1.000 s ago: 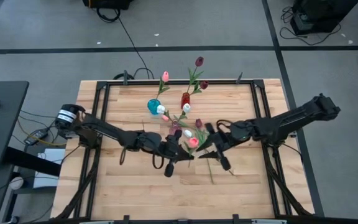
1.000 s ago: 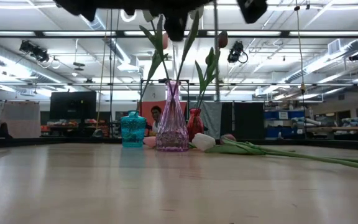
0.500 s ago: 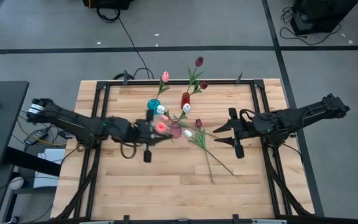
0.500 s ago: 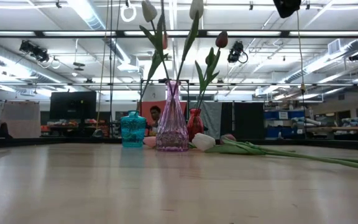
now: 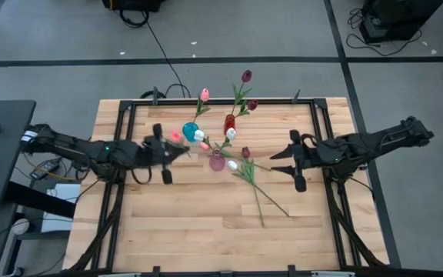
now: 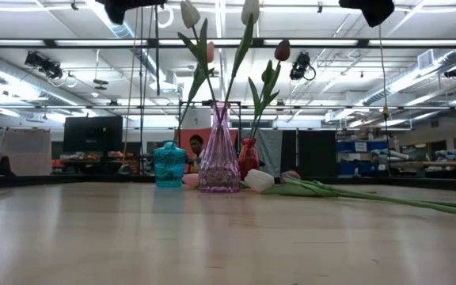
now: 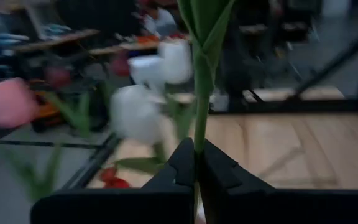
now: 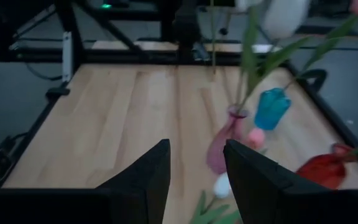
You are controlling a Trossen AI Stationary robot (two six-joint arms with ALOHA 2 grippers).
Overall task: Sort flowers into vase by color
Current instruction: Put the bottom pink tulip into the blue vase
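Left end effector [image 5: 174, 148] is clamping a pink flower's [image 5: 177, 137] stem just beside the teal vase [image 5: 190, 131], right end effector [image 5: 281, 159] is hovering open, well apart.

Three vases — blue [image 5: 190, 131], pink [image 5: 217, 161], red [image 5: 229, 122] — and two arms; the flowers cannot be counted surely.

blurred: flower heads [image 7: 133, 113] | cut off: held stem [image 7: 201, 118] top
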